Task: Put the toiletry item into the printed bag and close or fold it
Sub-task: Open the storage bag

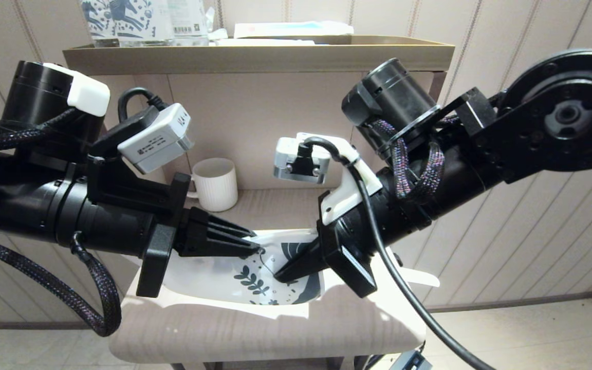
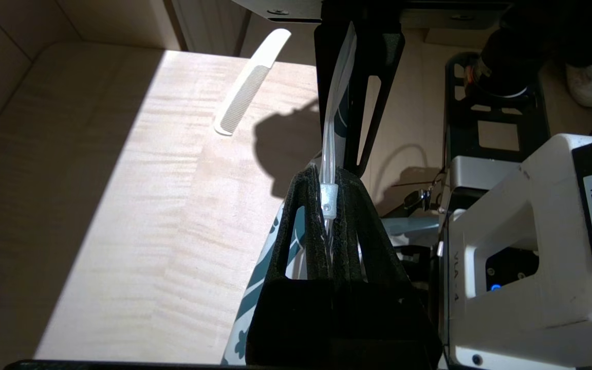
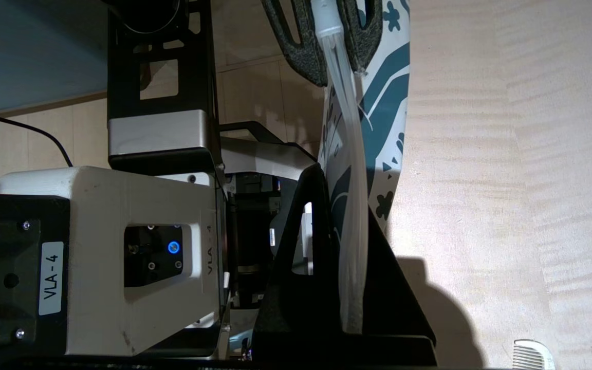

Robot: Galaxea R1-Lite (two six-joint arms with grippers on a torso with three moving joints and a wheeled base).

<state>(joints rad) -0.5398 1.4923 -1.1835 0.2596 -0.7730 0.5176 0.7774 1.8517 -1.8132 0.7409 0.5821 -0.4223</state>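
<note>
The printed bag [image 1: 208,277], white with dark blue leaves, hangs on edge just above the pale wooden tabletop [image 1: 255,334], held between both grippers. My left gripper [image 1: 256,247] is shut on the bag's clear zip edge, and a small slider [image 2: 328,198] sits between its fingers. My right gripper [image 1: 281,276] is shut on the same edge a short way along, as the right wrist view shows [image 3: 350,205]. The toiletry item [image 2: 250,85], a cream-white comb [image 1: 419,278], lies flat on the tabletop outside the bag, beyond the right gripper; its end peeks out by the right arm.
A white ribbed cup [image 1: 216,184] stands at the back of the tabletop, against the panel. A shelf [image 1: 255,54] above carries blue horse-printed packs [image 1: 121,18] and a flat packet [image 1: 291,28]. Bare wood lies in front of the bag.
</note>
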